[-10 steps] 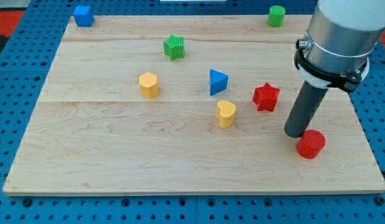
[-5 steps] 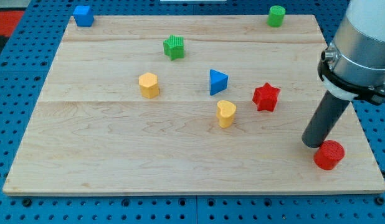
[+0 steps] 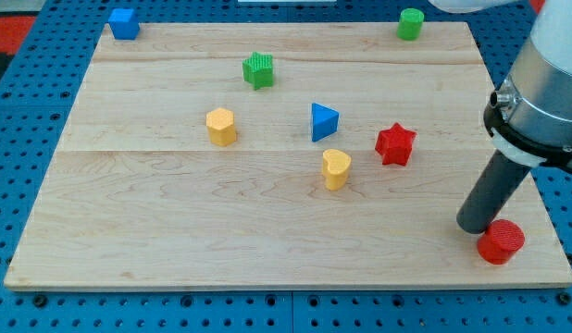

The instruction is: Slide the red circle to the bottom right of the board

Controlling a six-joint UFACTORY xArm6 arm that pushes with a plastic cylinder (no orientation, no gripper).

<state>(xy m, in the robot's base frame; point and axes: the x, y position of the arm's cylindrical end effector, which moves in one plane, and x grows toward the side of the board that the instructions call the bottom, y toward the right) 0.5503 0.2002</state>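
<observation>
The red circle lies near the bottom right corner of the wooden board. My tip rests on the board just to the upper left of the red circle, touching its side. The dark rod rises from it toward the view's upper right.
A red star, a yellow heart, a blue triangle and a yellow hexagon sit mid-board. A green star-like block is above them. A blue cube and a green cylinder stand at the top corners.
My tip has moved toward the view's lower right, pushing the red circle that way, closer to the board's bottom right corner. The other blocks have not moved.
</observation>
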